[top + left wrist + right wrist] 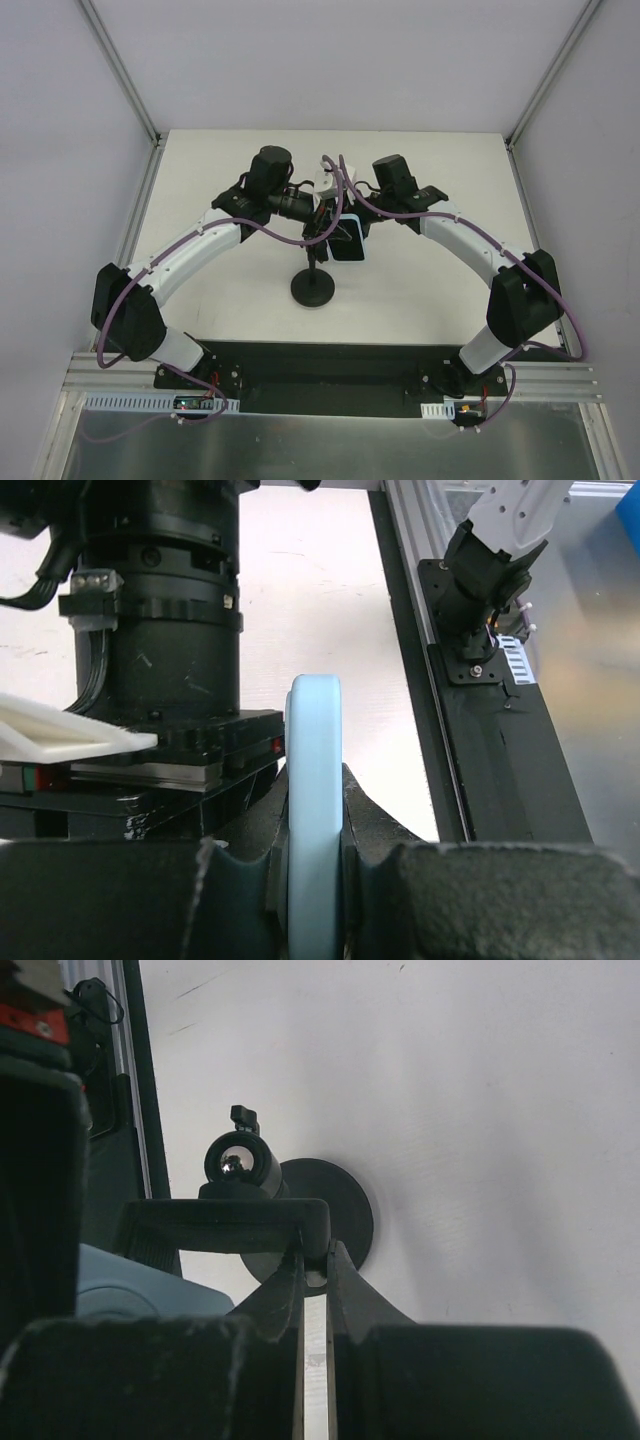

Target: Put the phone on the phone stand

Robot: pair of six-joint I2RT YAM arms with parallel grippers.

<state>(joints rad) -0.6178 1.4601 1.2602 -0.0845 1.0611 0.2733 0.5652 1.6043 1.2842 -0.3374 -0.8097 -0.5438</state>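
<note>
Where the two arms meet over the white table [430, 290], the phone [349, 243] is held off the surface. It is above the disc base [312, 289] of the phone stand [316, 265] and just to the right of that base in the overhead view. Its black screen is turned up toward the camera and its light blue rim is shown around the edge. From the left wrist the phone is seen edge-on, and the left gripper [315, 795] is clamped on it, with one black finger [375, 830] pressed against each flat face. From the right wrist, the disc base is seen lying flat on the table beyond the stand's black cradle [225, 1225], which is raised over the base. The right gripper [315, 1270] is drawn narrow, with only a thin slit left between its fingers, and the cradle's end appears to be pinched between their tips. A light blue corner of the phone is seen beside the cradle, nearer the camera than the base. Whether the phone touches the cradle cannot be told.
</note>
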